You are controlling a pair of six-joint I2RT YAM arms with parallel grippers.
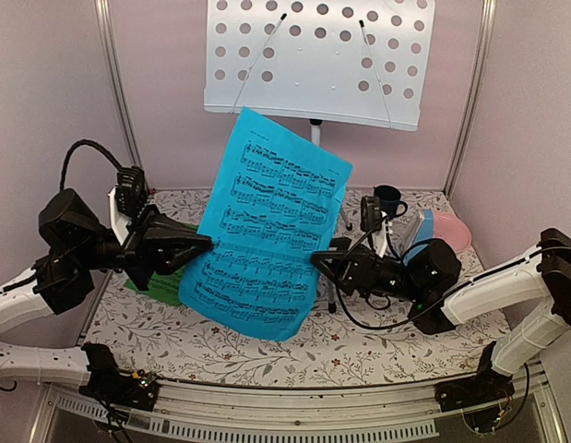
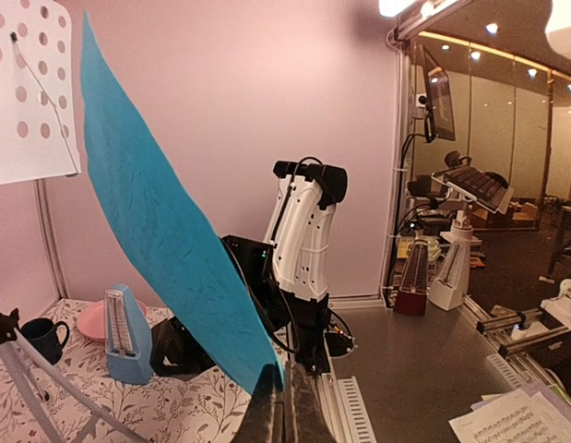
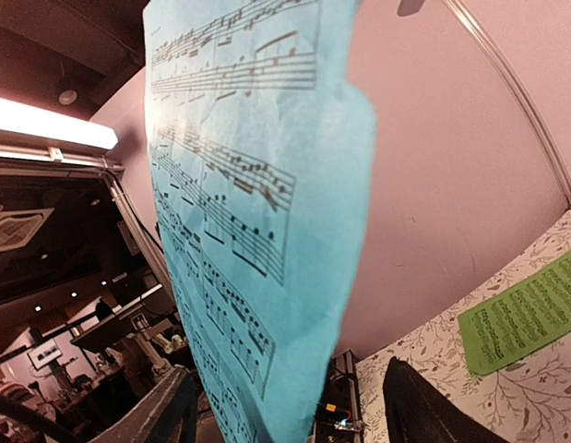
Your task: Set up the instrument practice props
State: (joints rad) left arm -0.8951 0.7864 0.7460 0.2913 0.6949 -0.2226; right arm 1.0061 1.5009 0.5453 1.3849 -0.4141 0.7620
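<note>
The thin blue paper music sheet [image 1: 262,231], printed with black staves and faintly creased, hangs tilted in the air over the middle of the bench [image 1: 377,346]; it sits just below the front lip of the pale blue-grey perforated metal music stand [image 1: 313,65]. The stand's flat tray is punched with round holes and crossed by two thin wire page-holders.

The left pincer [image 1: 208,244] is clamped on the sheet's lower left edge, its dark fingers [image 2: 267,411] pressed together over the paper; the right pincer [image 1: 315,262] stands apart, with one finger [image 3: 165,415] on either side of the sheet's right edge. The paper bows between them, and no contact is clear.

The green paper music sheet [image 1: 160,288] lies flat on the bench's floral cloth, partly hidden under the left pincer. The small blue pyramid metronome [image 1: 417,235] stands upright at the right rear, just beside a round pink plate [image 1: 456,231] and near a glossy dark blue mug [image 1: 388,198]; the raised sheet and the right arm screen the stand's lower legs.
</note>
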